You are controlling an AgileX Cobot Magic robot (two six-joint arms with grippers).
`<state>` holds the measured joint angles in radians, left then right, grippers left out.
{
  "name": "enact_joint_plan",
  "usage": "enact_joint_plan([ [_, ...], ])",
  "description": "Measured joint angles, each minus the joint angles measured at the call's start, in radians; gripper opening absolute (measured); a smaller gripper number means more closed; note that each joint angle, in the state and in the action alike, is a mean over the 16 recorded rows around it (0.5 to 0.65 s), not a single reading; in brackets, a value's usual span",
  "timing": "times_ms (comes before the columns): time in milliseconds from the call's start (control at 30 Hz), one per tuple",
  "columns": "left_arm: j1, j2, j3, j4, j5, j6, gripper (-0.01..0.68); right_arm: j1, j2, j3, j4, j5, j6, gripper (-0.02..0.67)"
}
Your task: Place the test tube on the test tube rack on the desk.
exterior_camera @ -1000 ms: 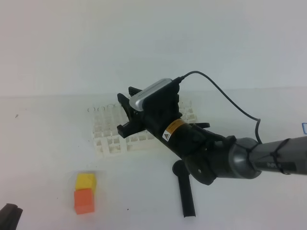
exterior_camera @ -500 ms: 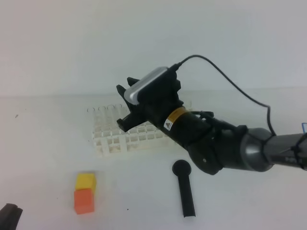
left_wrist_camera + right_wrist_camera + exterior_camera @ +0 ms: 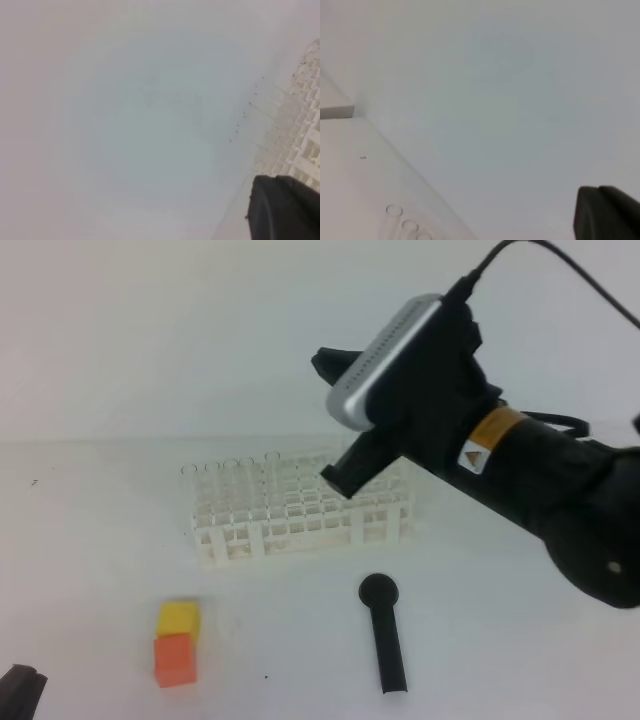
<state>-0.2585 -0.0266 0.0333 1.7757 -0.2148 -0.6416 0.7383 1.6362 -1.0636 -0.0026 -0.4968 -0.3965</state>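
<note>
1. The test tube rack [image 3: 300,510] stands on the white surface [image 3: 90,540] about mid-scene, toward the far side, its long side running left to right.
2. Clear test tubes [image 3: 230,480] stand upright in the rack's far-left holes; only their thin rims and faint walls show, so I cannot tell how many there are.
3. The right pincer [image 3: 335,420] is raised above the rack's right part, clear of it, on a black arm [image 3: 560,500] that reaches in from the right.
4. The right pincer is open, and nothing can be made out between its tips.
5. A silver-grey camera housing [image 3: 385,360] sits on top of that arm, with a cable running up and off the top edge.
6. A black tool with a round head [image 3: 385,630] lies flat on the surface nearer than the rack, its head pointing to the far side.
7. A yellow block [image 3: 179,618] and an orange block [image 3: 175,658] lie touching each other at near left, the orange one nearer.
8. The left pincer [image 3: 18,690] shows only as a dark tip at the near-left corner, clenched shut and well apart from the rack.
9. In the right wrist view, 3 tube rims [image 3: 402,220] appear at the lower left.
</note>
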Motion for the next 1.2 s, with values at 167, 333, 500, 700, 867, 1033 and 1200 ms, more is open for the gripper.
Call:
enact_joint_plan([
  [167, 0.000, 0.000, 0.000, 0.000, 0.000, 0.000, -0.001, -0.001, -0.148, 0.142, 0.006, 0.005, -0.045, 0.000],
  [333, 0.000, 0.000, 0.000, 0.000, 0.000, 0.000, -0.001, -0.001, -0.261, 0.268, 0.026, 0.004, -0.070, -0.001],
  [500, 0.000, 0.000, 0.000, 0.000, 0.000, 0.000, -0.001, -0.001, -0.326, 0.353, 0.052, -0.001, -0.077, -0.001],
  [700, 0.000, 0.000, 0.000, 0.000, 0.000, 0.000, -0.001, -0.001, -0.353, 0.394, 0.090, -0.018, -0.078, -0.001],
  [867, 0.000, 0.000, 0.000, 0.000, 0.000, 0.000, -0.001, -0.001, -0.348, 0.398, 0.148, -0.044, -0.078, -0.001],
  [1033, 0.000, 0.000, 0.000, 0.000, 0.000, 0.000, -0.001, -0.006, -0.335, 0.398, 0.235, -0.077, -0.086, -0.001],
  [1200, 0.000, 0.000, 0.000, 0.000, -0.001, 0.000, -0.001, -0.023, -0.321, 0.398, 0.316, -0.102, -0.105, -0.001],
])
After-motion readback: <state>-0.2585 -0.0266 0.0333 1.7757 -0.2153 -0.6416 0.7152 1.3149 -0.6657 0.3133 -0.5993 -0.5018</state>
